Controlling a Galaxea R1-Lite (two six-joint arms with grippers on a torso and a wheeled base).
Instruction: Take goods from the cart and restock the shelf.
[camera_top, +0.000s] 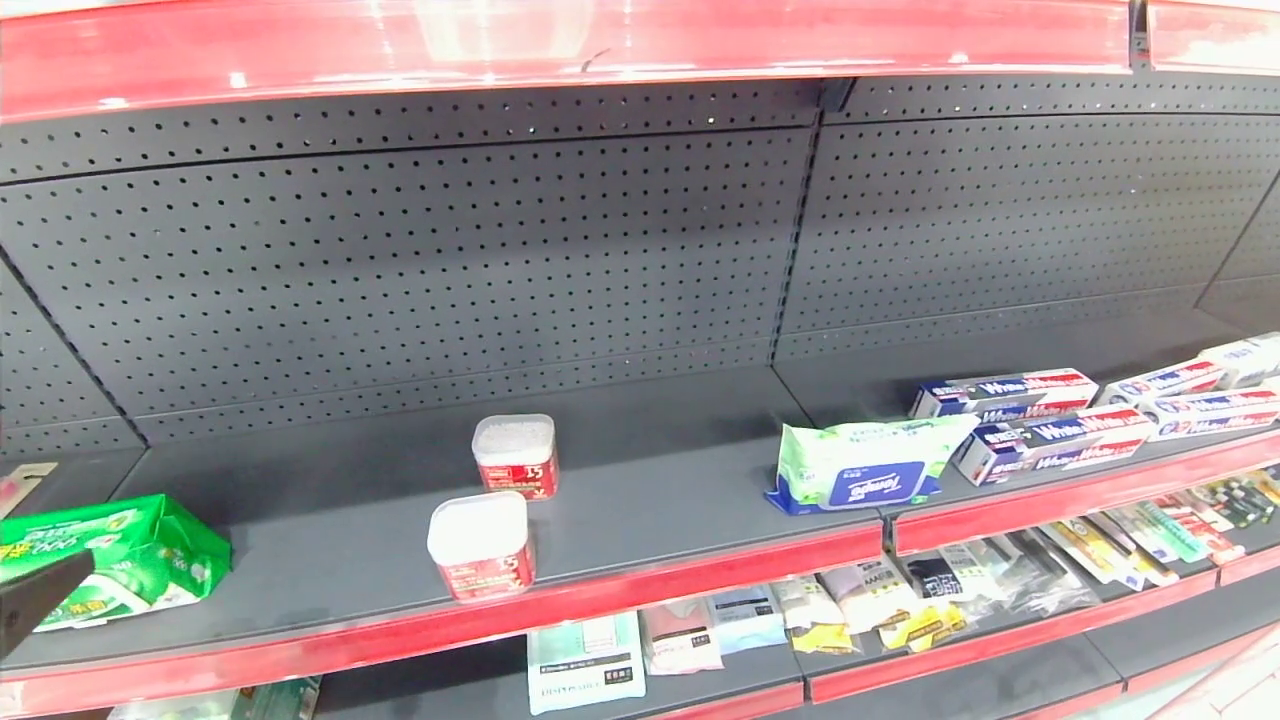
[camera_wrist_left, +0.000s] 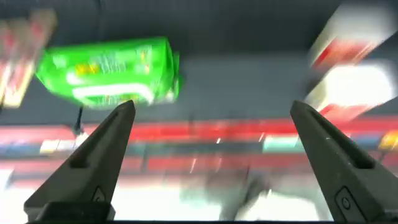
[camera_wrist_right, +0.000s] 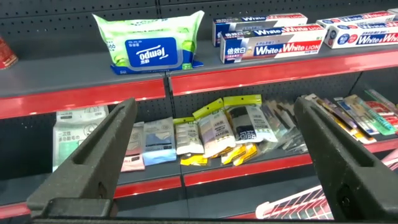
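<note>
The dark shelf with a red front edge holds a green pack at the far left and two red tubs with white lids in the middle. A wet-wipes pack and toothpaste boxes sit to the right. My left gripper is open and empty, just in front of the shelf edge below the green pack; one dark finger pokes in at the head view's lower left. My right gripper is open and empty, held back from the shelf, facing the wipes pack and toothpaste boxes.
Flat sachets and small packets fill the lower shelf. A white wire corner of the cart shows near my right gripper. The perforated back wall closes the shelf behind, and a red shelf runs overhead. Bare board lies between the tubs and the wipes.
</note>
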